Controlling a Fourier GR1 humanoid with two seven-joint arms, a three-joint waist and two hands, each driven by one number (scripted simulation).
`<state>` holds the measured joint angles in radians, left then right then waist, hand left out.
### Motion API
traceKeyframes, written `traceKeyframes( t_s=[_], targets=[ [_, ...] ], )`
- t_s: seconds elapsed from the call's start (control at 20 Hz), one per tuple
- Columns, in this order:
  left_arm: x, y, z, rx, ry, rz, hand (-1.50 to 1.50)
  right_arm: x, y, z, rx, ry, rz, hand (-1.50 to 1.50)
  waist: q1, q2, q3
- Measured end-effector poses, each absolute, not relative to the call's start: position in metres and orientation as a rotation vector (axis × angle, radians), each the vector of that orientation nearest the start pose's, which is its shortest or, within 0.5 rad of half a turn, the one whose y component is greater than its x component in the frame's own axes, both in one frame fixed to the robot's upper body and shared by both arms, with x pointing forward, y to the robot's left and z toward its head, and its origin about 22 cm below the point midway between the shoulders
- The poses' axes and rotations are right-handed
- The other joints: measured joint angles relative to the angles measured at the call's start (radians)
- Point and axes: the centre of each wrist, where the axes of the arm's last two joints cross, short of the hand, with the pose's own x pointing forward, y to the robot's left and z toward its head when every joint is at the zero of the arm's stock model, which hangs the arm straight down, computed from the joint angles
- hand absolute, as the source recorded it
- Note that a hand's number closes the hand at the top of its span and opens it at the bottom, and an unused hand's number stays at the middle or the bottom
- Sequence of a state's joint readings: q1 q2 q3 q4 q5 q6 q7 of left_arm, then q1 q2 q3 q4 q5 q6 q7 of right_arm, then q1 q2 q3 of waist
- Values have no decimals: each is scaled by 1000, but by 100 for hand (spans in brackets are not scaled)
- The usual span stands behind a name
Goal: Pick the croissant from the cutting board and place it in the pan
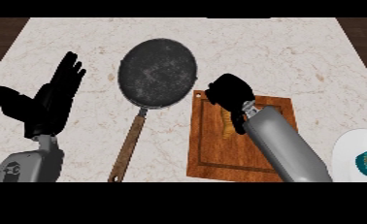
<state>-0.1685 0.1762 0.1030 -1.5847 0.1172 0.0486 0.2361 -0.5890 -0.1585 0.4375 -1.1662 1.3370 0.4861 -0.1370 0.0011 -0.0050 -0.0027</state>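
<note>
Right hand's (pixel 231 91) fingers curled over croissant (pixel 227 125) on cutting board (pixel 215 155); left hand (pixel 54 99) open above marble counter (pixel 287 48).

Pale marbled tabletop (pixel 287 48) carried three things: dark pan (pixel 158 72) just left of right hand (pixel 231 92), wooden handle toward the near edge; wooden cutting board (pixel 215 155) under that hand; white plate (pixel 350 150) well to its right, cut by the frame.
</note>
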Motion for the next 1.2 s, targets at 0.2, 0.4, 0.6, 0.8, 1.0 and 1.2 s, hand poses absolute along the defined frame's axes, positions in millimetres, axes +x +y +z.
traceKeyframes(
  t_s=[0.2,0.4,0.6,0.8,1.0,1.2],
  targets=[
    [281,267,57,72,-1519,21,0,342,-90,65,-827,-1151,1784,150,33,3,2],
    [283,261,58,54,-1519,-3,0,349,-79,89,-1011,-1137,1541,150,69,1,2],
    [286,251,59,22,-1519,-40,0,353,-57,129,-1245,-1155,1330,150,115,0,-1],
    [291,239,62,-10,-1525,-81,0,353,-32,170,-1435,-1162,1128,150,161,4,-4],
    [296,229,65,-41,-1538,-112,0,354,-14,199,-1528,-1168,971,150,202,16,-5],
    [300,220,69,-55,-1544,-131,0,359,-3,219,-1570,-1179,861,150,220,23,-5]
  ],
)
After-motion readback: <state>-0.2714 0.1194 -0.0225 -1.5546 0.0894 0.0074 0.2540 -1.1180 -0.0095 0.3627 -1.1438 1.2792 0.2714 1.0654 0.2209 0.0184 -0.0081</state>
